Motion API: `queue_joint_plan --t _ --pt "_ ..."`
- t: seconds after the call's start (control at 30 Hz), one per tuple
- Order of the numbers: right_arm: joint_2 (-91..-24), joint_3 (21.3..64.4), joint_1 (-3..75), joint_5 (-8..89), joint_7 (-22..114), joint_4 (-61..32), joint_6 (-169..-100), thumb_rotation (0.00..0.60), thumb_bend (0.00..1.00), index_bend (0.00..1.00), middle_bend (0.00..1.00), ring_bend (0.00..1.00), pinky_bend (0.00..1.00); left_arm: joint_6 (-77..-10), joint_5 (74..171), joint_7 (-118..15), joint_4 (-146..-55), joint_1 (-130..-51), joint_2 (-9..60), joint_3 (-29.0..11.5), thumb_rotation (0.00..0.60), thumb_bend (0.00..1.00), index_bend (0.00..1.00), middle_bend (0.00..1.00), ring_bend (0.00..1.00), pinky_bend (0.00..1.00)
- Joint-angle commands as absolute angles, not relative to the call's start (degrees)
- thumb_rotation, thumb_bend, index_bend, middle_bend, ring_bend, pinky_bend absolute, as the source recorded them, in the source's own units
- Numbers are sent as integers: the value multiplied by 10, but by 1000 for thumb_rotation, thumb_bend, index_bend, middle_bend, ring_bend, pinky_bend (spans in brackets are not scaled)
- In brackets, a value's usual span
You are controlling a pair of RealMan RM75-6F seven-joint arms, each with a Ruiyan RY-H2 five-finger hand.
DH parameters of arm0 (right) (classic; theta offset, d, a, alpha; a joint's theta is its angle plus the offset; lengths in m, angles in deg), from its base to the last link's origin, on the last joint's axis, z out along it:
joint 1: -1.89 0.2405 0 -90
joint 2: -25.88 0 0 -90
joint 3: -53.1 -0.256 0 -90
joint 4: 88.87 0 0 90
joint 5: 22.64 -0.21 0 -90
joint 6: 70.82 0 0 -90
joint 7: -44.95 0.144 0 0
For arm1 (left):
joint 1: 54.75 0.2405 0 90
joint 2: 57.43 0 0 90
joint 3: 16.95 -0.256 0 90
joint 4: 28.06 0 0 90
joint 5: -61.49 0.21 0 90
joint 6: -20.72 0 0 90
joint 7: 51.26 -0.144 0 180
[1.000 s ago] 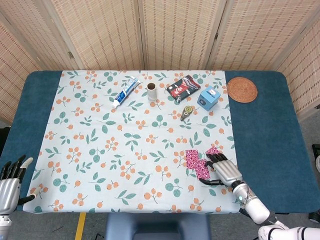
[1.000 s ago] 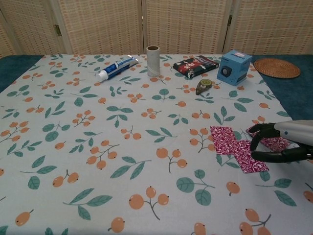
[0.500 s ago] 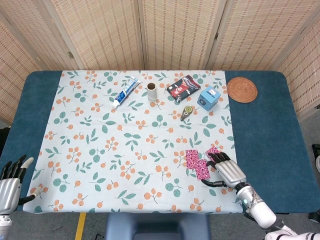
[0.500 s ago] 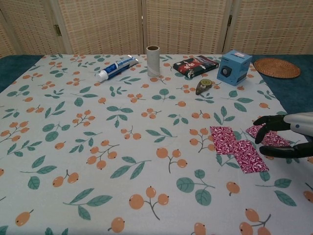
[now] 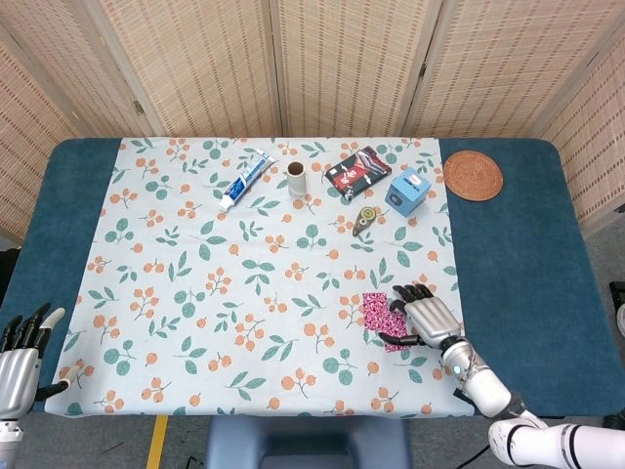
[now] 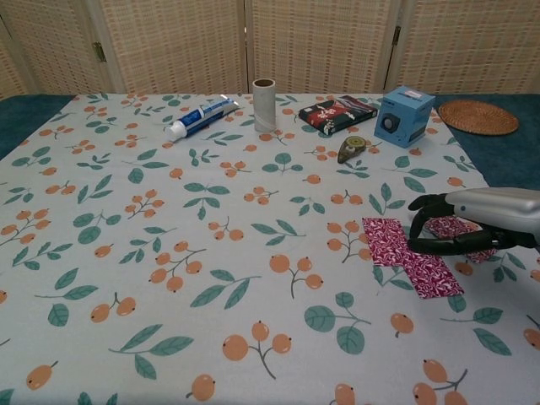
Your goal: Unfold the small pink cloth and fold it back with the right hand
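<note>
Near the counter's front right edge, the right hand [image 6: 472, 224] has slid back over the pink cloth [image 6: 409, 257], fingers curled but grasping nothing yet, so refolding is starting.

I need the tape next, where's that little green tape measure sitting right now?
In the head view the tape measure lies toward the table's far right, in front of the blue box and the patterned packet.

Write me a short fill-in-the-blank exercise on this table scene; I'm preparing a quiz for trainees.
1. The right hand hovers over the small pink patterned ____.
2. The round woven rattan coaster lies on the bare ____ table surface, off the floral tablecloth.
3. The cardboard tube stands between the toothpaste tube and the dark patterned ____.

Missing words: cloth; blue; packet
</note>
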State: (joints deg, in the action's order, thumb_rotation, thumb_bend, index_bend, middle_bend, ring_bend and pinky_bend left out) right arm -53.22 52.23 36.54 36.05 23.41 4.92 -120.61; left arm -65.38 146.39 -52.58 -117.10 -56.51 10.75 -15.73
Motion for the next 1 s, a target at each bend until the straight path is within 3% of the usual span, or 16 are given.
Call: queue_joint_plan --t 0.03,1.0 --pt "-533 522 367 360 234 49 -1205 75 267 265 85 0 0 -654 1464 -526 -1171 -565 107 -157 600 291 145 78 139 0" --pt "-494 569 336 392 231 106 -1235 75 267 265 86 0 0 -653 1465 -522 -1167 -565 110 -158 600 291 145 78 139 0"
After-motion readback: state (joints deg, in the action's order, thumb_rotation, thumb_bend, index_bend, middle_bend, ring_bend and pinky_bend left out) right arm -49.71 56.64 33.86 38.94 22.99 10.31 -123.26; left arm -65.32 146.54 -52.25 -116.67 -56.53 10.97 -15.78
